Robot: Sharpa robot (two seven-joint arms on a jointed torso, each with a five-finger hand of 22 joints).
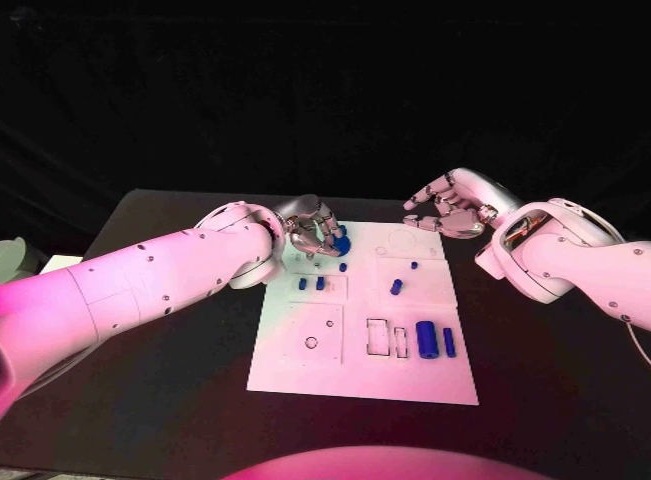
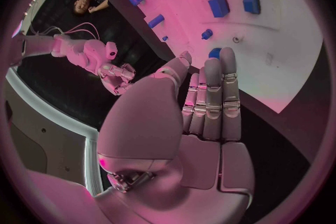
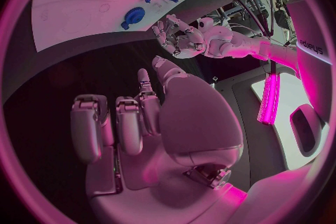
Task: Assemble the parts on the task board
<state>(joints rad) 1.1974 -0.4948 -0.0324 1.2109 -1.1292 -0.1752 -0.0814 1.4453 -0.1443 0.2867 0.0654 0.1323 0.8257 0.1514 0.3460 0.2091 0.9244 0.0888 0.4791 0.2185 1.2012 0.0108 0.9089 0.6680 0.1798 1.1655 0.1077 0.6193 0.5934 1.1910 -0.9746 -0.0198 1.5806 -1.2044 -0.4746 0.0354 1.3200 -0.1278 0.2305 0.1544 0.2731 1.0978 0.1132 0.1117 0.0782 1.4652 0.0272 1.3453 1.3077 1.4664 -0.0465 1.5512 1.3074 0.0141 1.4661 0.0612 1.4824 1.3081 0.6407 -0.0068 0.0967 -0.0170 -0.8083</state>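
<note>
- Left hand at the board's far-left corner, fingers pressed together side by side and reaching over a round blue part; likely about to seat or pick it, contact unclear.
- Right hand hovers off the board's far-right corner, fingers curled in, holding nothing; probably waiting.
- Other blue parts lie beside empty outlined slots near the board's right edge, mid-counter.

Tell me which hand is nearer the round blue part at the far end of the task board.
Left. The left hand is right at the round blue part, fingers beside it. The right hand hovers off past the task board's far right corner, apart from it.
</note>
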